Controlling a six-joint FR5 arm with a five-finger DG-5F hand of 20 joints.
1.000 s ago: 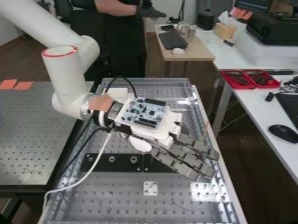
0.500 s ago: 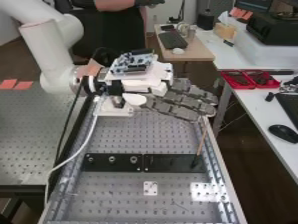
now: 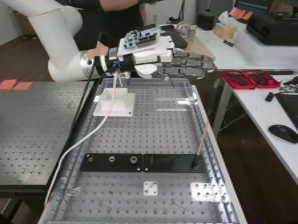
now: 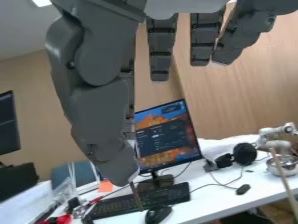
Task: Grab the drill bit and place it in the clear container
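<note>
The hand (image 3: pixel 185 65) is above the bench's far end, palm side down, with a board on its back. In the wrist view the hand's thumb (image 4: pixel 106 117) and a finger behind it come together on a thin, dark brownish rod, which looks like the drill bit (image 4: pixel 138 196); its upper end is hidden by them. The other fingers are nearly straight. On the bench's far part, below the hand, a see-through shape with bright reflections (image 3: pixel 174 103) may be the clear container; its outline is hard to tell.
A white block (image 3: pixel 114 104) stands at the far left of the perforated bench (image 3: pixel 120 135). A black plate (image 3: pixel 110 161) crosses its middle, with an upright thin stick (image 3: pixel 201 141) at its right end. Red trays (image 3: pixel 237 80) are on the side table. A white cable hangs from the arm.
The hand has risen from over the black plate's right part and moved back to the bench's far end, levelling out. The stick and the white block have come into view.
</note>
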